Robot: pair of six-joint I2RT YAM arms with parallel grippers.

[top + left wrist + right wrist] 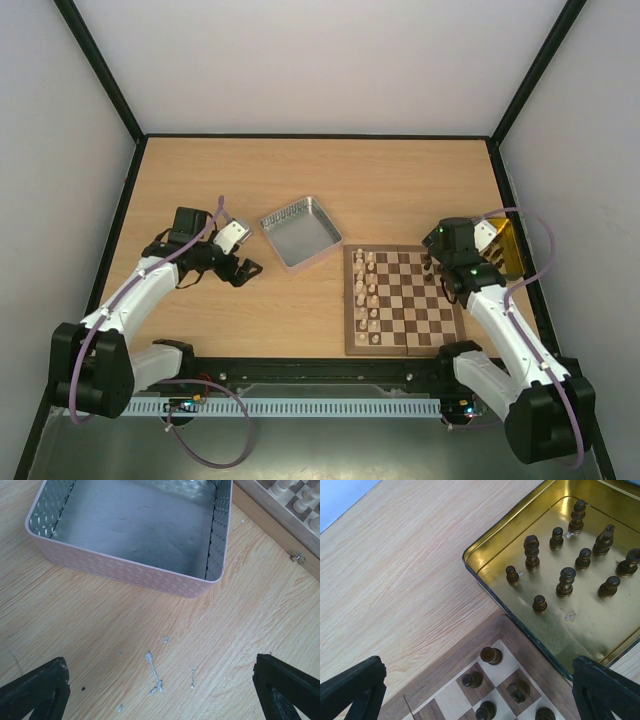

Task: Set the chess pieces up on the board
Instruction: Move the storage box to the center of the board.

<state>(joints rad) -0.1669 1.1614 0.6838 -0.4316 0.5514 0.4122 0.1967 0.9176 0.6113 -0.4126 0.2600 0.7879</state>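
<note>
The board (420, 310) lies right of centre, and its brown frame (280, 527) cuts the left wrist view's top right corner. Pale chess pieces (366, 298) stand in two columns on its left side; a few (305, 502) show beside that frame. Several dark pieces (491, 655) stand on the board's far right corner squares (465, 655), and several more (531, 551) stand in the yellow tray (590, 630). My right gripper (477, 664) hangs open over that corner (438, 262). My left gripper (160, 662) is open over bare table (243, 270), holding nothing.
A silver metal tray (130, 572) with nothing in it sits just ahead of my left gripper (300, 232). The yellow tray (507, 248) touches the board's far right corner. Black frame rails and grey walls bound the table.
</note>
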